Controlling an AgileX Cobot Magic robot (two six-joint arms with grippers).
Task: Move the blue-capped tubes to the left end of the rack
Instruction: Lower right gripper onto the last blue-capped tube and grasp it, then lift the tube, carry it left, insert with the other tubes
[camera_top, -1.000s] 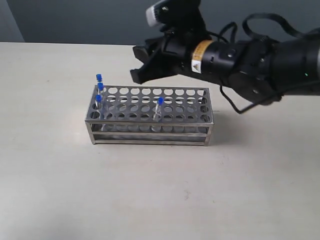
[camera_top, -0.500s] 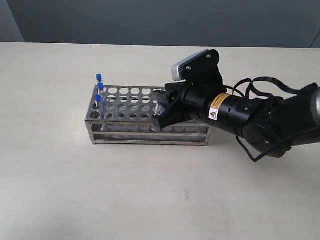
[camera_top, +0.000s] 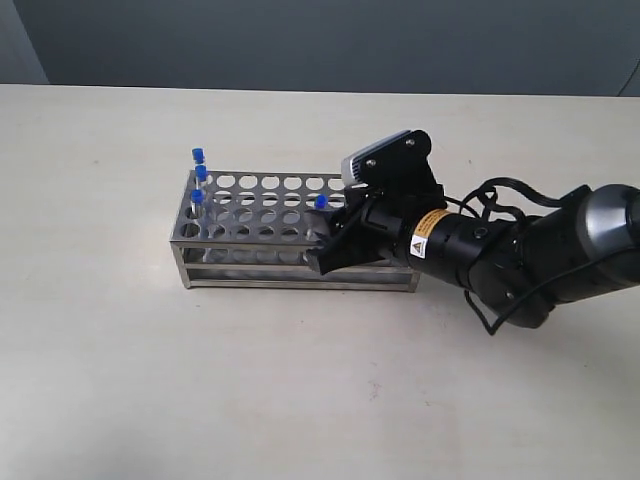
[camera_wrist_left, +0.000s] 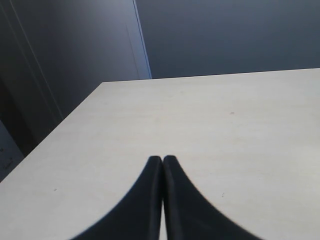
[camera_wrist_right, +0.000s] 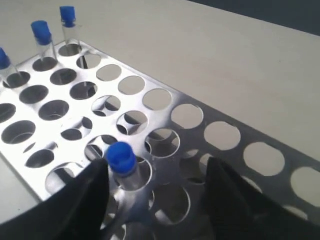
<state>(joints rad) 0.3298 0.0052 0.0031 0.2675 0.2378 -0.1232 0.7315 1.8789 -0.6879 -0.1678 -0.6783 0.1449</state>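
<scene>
The silver rack (camera_top: 250, 215) (camera_wrist_right: 220, 135) stands mid-table. Three blue-capped tubes (camera_top: 198, 172) (camera_wrist_right: 42, 37) stand in its left end holes. A fourth blue-capped tube (camera_top: 321, 203) (camera_wrist_right: 121, 162) leans in a front-row hole near the middle. My right gripper (camera_top: 335, 240) (camera_wrist_right: 157, 180) hangs low over the rack's front, open, with this tube between its fingers, close beside one finger (camera_wrist_right: 85, 200) and far from the other (camera_wrist_right: 235, 200). My left gripper (camera_wrist_left: 162, 160) is shut on nothing above bare table; the exterior view does not show it.
The pale table (camera_top: 300, 380) spreads all round the rack. The right arm's black body and cable (camera_top: 510, 250) lie over the rack's right end. In the left wrist view a table edge and dark wall (camera_wrist_left: 75, 65) show.
The right arm came down from above the rack to its front middle, and its open fingers now bracket the leaning tube. The tubes and rack have not moved.
</scene>
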